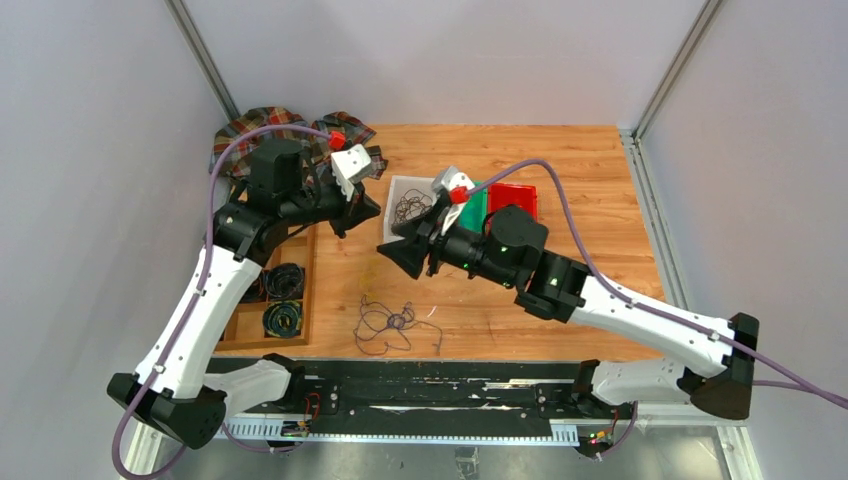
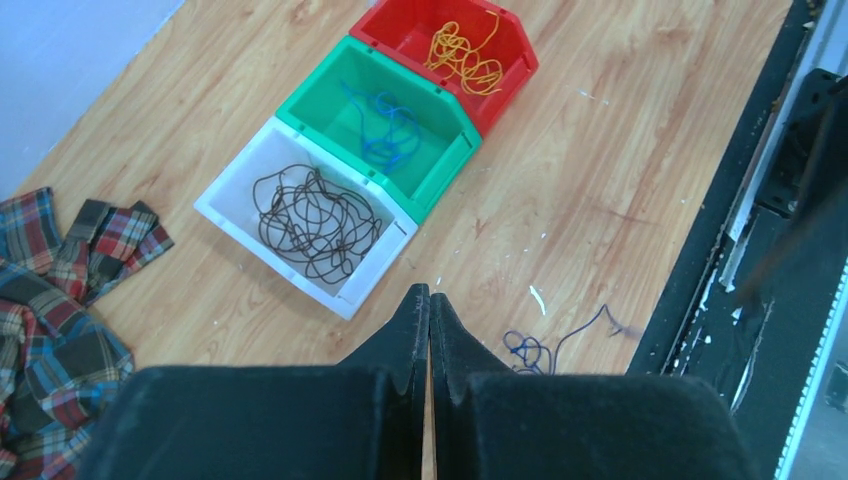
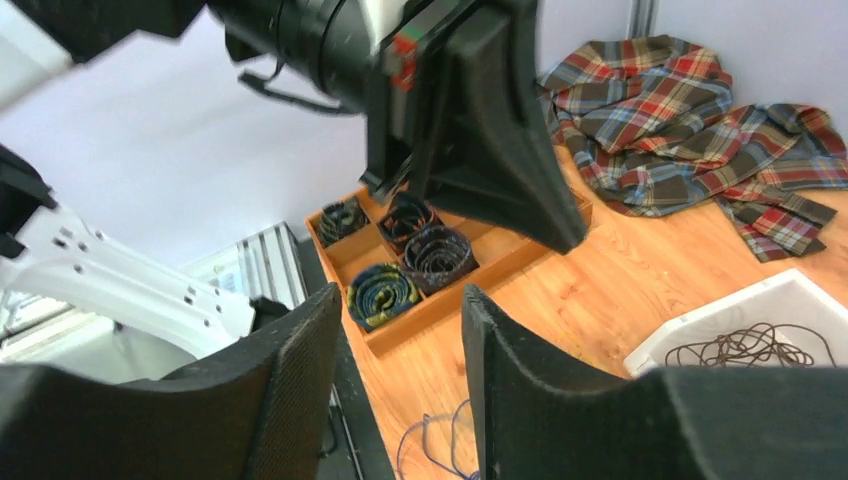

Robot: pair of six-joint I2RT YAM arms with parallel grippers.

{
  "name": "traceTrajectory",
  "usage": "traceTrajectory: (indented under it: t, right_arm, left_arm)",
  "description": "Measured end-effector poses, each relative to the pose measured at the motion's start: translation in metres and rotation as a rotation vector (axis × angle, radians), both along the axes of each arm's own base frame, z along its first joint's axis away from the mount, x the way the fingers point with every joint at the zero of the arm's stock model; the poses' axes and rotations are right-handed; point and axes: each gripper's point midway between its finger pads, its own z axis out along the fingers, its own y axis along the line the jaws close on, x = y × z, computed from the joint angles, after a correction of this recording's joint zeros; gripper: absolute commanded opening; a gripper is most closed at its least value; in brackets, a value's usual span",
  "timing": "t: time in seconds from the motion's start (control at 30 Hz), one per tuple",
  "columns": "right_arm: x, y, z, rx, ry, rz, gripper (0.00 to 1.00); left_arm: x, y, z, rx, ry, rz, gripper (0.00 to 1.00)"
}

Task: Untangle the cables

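A tangled dark purple cable [image 1: 388, 325] lies loose on the wooden table near the front edge; part of it shows in the left wrist view [image 2: 545, 348] and in the right wrist view [image 3: 430, 445]. A white bin [image 2: 225, 208] holds a tangled brown cable [image 2: 315, 220], a green bin [image 2: 320, 85] holds a blue cable [image 2: 388, 135], and a red bin [image 2: 520, 55] holds an orange cable [image 2: 462, 50]. My left gripper [image 1: 347, 215] is shut and empty, raised left of the white bin. My right gripper [image 1: 398, 252] is open and empty, raised above the table behind the purple cable.
A wooden tray [image 1: 302, 290] with rolled ties stands at the left; it also shows in the right wrist view [image 3: 470, 285]. A plaid cloth [image 1: 265, 125] lies at the back left corner. A black rail [image 1: 440, 390] runs along the front edge.
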Motion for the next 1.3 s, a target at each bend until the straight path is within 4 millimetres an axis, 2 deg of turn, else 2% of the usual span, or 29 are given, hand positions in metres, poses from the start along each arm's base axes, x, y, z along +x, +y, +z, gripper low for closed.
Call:
traceTrajectory:
  t: [0.13,0.27,0.33,0.43,0.6,0.67,0.77,0.83,0.93,1.03,1.1,1.2,1.27,1.3]
  right_arm:
    - [0.012,-0.027,0.026,0.077,0.010,-0.031,0.54]
    - [0.025,-0.052,0.041,0.120,-0.006,-0.093,0.54]
    - [0.032,-0.059,0.039,0.120,-0.006,-0.124,0.54]
    - [0.040,-0.062,0.020,0.083,0.012,-0.161,0.53]
    - [0.051,-0.061,-0.038,-0.035,0.053,-0.201,0.55]
    - [0.051,-0.060,-0.061,-0.077,0.069,-0.200,0.64]
    - [0.049,-0.054,-0.110,-0.176,0.102,-0.175,0.65]
    - [0.046,-0.044,-0.156,-0.292,0.121,-0.152,0.66]
    - [0.030,-0.027,-0.219,-0.468,0.133,-0.083,0.67]
    - [0.010,-0.018,-0.284,-0.661,0.143,-0.010,0.67]
    - [0.006,-0.021,-0.314,-0.761,0.154,0.007,0.66]
    - [0.010,-0.024,-0.338,-0.841,0.155,0.002,0.60]
    - [0.015,-0.023,-0.347,-0.871,0.146,-0.014,0.54]
    - [0.018,-0.023,-0.349,-0.880,0.142,-0.023,0.47]
  left_arm:
    - [-0.004,-0.003,0.006,-0.015,-0.002,-0.026,0.01]
    - [-0.009,-0.006,0.019,-0.037,-0.019,-0.054,0.01]
    - [-0.011,-0.008,0.025,-0.049,-0.029,-0.069,0.01]
    - [-0.013,-0.009,0.028,-0.055,-0.035,-0.079,0.01]
    - [-0.012,-0.007,0.018,-0.023,-0.047,-0.089,0.03]
    - [-0.012,-0.004,-0.001,0.015,-0.029,-0.094,0.18]
    - [-0.013,0.003,-0.045,0.096,0.036,-0.094,0.39]
    - [-0.013,0.010,-0.075,0.159,0.101,-0.083,0.51]
    - [-0.010,0.020,-0.098,0.222,0.148,-0.063,0.64]
    - [-0.004,0.031,-0.100,0.243,0.141,-0.028,0.69]
    - [-0.002,0.037,-0.099,0.251,0.126,-0.009,0.69]
    - [0.000,0.042,-0.096,0.259,0.109,0.003,0.69]
    - [-0.001,0.043,-0.095,0.262,0.104,0.006,0.69]
    - [-0.001,0.044,-0.095,0.264,0.103,0.008,0.69]
